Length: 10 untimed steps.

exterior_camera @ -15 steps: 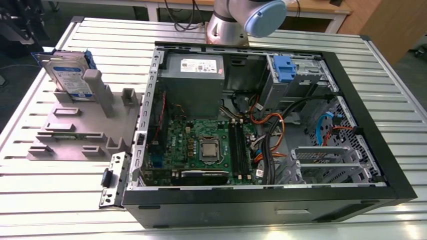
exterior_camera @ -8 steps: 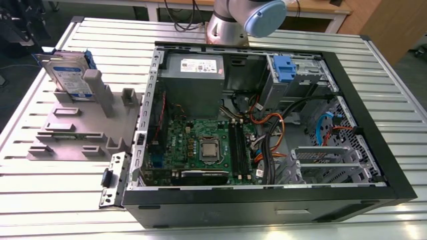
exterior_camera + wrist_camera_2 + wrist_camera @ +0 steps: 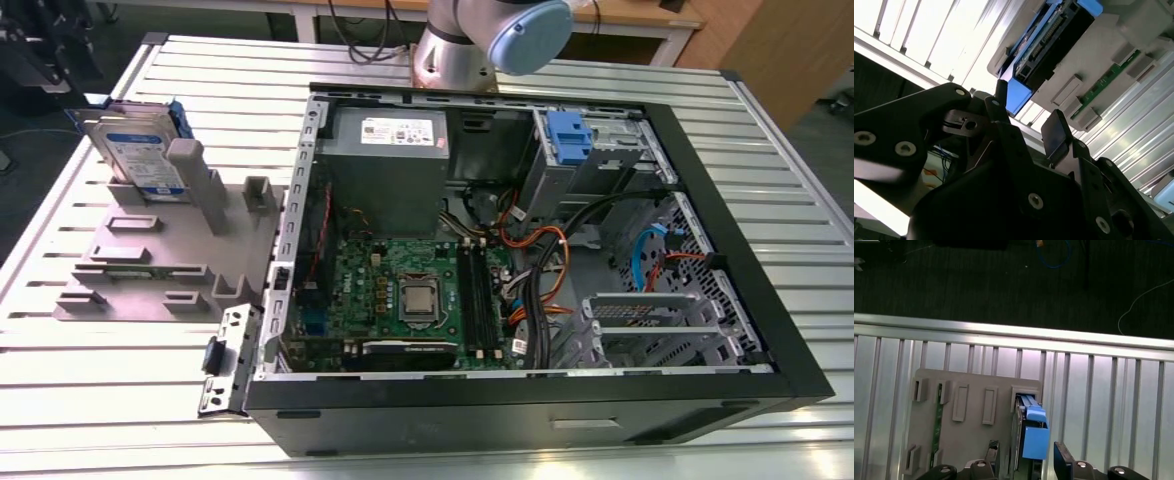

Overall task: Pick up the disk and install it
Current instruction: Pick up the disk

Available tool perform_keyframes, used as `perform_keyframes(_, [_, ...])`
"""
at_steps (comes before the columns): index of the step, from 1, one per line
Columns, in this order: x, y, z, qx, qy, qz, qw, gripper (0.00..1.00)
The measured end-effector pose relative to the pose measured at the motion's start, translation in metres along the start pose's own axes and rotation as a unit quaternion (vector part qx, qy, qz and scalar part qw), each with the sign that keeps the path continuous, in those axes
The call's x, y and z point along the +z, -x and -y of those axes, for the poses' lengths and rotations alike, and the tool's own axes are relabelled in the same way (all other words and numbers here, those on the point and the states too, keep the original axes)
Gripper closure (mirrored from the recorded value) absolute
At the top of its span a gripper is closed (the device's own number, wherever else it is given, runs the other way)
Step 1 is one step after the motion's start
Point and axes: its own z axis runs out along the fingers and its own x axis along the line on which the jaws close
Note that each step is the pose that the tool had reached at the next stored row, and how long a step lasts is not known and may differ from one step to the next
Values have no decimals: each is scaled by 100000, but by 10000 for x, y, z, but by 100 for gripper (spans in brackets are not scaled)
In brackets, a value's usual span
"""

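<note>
The disk (image 3: 138, 152) stands on edge in a grey holder (image 3: 147, 262) on the table, at the exterior view's left, its white-and-blue label facing out. In the first wrist view I see the disk (image 3: 1030, 432) edge-on, with its blue side rail uppermost. My gripper (image 3: 1027, 461) is open, one black finger on each side of that rail, and the gap is wider than the disk. In the second wrist view the fingertips (image 3: 1056, 131) are short of the disk (image 3: 1046, 42) and nothing is between them.
An open black computer case (image 3: 534, 405) lies on the slatted metal table (image 3: 801, 200), with a drive bay and blue clip (image 3: 567, 135) at its far corner. A green board (image 3: 939, 412) sits in another holder slot. The table edge (image 3: 1014, 332) runs just beyond the holder.
</note>
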Motion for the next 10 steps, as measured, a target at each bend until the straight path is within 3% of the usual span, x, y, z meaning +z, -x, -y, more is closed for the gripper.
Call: perform_keyframes(10, [104,41,-74,745,-9,7,99997,45])
